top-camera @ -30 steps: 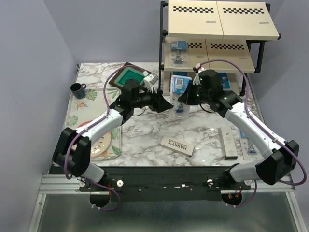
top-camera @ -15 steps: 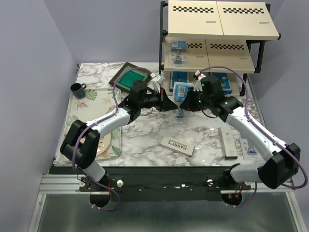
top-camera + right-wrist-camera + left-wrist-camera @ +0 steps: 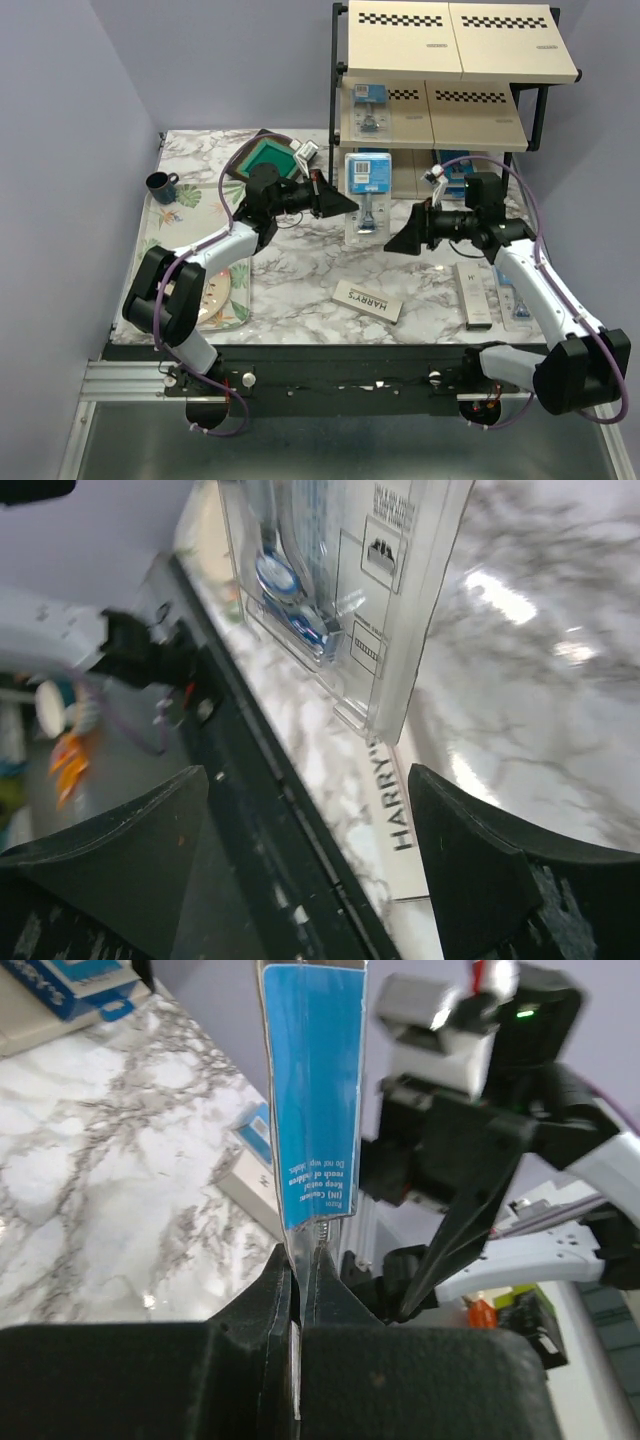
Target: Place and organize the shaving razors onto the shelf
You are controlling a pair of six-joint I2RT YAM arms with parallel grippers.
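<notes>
One blister razor pack [image 3: 366,195] clamped by its edge in my left jaws, upright, just in front of the shelf [image 3: 470,118], lowest tier. Right jaws spread wide, gripping nothing.

"HARRY'S" on the flat white box [image 3: 367,300]

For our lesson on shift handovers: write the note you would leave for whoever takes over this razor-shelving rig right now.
Left end effector: shut on a blister pack, held up in front of the shelf.
Right end effector: open, empty, facing that pack.
Done: second blister pack on the middle tier, a blue box on the bottom tier.
To do: shelve the held pack, then the two long white boxes and third blister pack lying on the table.
</notes>
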